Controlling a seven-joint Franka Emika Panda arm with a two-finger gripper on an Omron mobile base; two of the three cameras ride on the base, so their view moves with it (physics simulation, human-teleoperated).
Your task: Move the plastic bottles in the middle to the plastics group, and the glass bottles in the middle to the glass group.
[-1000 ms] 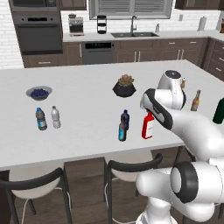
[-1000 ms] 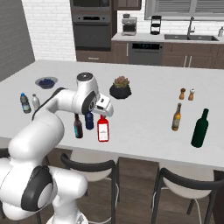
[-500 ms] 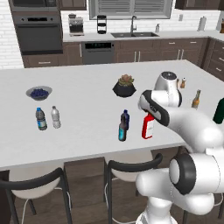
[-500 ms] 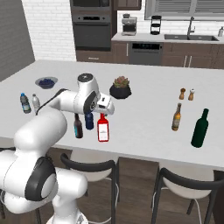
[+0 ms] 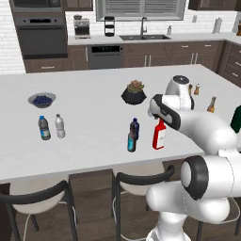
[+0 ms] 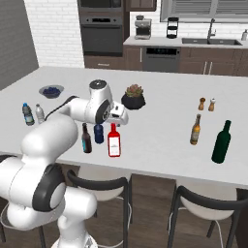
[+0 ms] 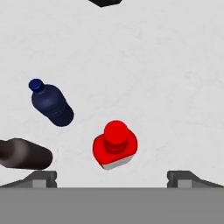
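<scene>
My gripper [image 5: 159, 120] [image 6: 118, 119] hangs open just above the red squarish glass bottle [image 5: 158, 136] [image 6: 114, 142], not touching it. In the hand view the gripper [image 7: 113, 179] looks straight down; its fingertips [image 7: 41, 177] stand wide apart, and the red bottle [image 7: 114, 146] sits between and beyond them. Left of it stand the stout navy plastic bottle [image 5: 135, 127] [image 6: 99, 133] [image 7: 51, 104] and the slim dark teal-labelled bottle [image 5: 131, 140] [image 6: 86, 139] [image 7: 24, 154]. The clear water bottles [image 5: 44, 128] [image 6: 27, 114] stand far left. The amber bottle [image 5: 211, 104] [image 6: 195, 130] and green bottle [image 5: 236, 118] [image 6: 222, 142] stand far right.
A potted plant [image 5: 134, 92] [image 6: 133, 97] sits just behind the middle bottles. A bowl of blueberries [image 5: 42, 99] [image 6: 51, 90] lies at the back left, and salt and pepper shakers [image 5: 197, 88] [image 6: 202, 103] stand behind the glass bottles. Two stools stand at the counter's near edge.
The hand has eased slightly higher over the red bottle, jaws still open. No bottle has moved.
</scene>
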